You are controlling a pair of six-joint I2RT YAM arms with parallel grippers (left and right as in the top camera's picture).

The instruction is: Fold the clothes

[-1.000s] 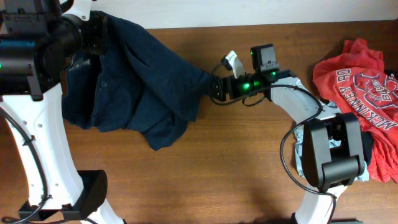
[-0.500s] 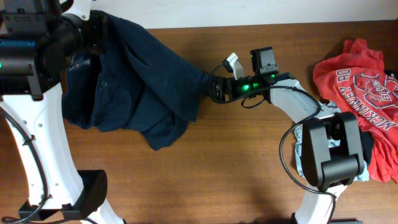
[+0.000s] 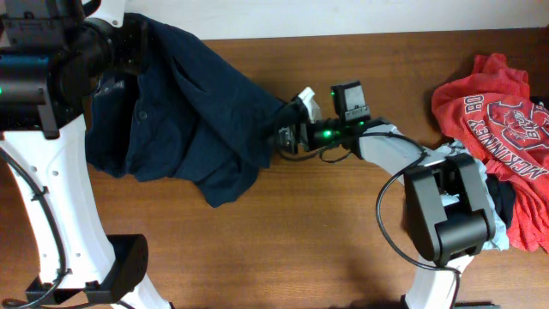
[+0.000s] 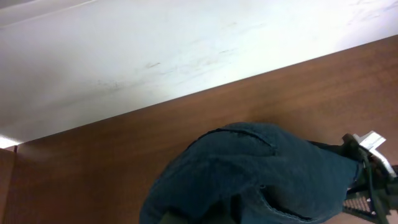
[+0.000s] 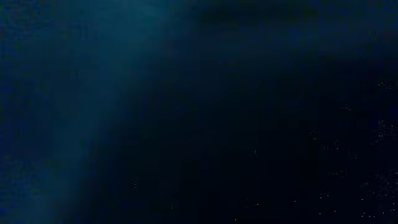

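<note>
R wrist view is all dark blue cloth, no edge or finger to make out; the clothes [image 3: 189, 120] fill the lens. L gripper can't be seen: overhead, the L arm [image 3: 51, 60] covers it, and in the L wrist view the cloth bunches up at the frame's bottom edge; jaws together, appar. clamped on the clothes' top-left corner. That corner is held up, and the rest hangs and spreads over the left half of the table [image 3: 343, 249]. R gripper [image 3: 290, 122] sits at the garment's right tip; jaws apart, w/ one dark finger [image 3: 306, 101] showing and the other lost against the fabric. Can't tell if any cloth lies between them.

Edges: the cloth's top overlaps the table's far edge at upper left, where a white wall [image 4: 186, 50] meets the wood. Bare wood runs across the front-middle, btwn the arm bases, and behind the R arm.

A red shirt [image 3: 493, 112] is heaped at the right edge, partly cut off; white lettering looks like "MCKINNEY", the rest unreadable. A pale cloth [image 3: 413, 215] peeks out by the R arm's base.
</note>
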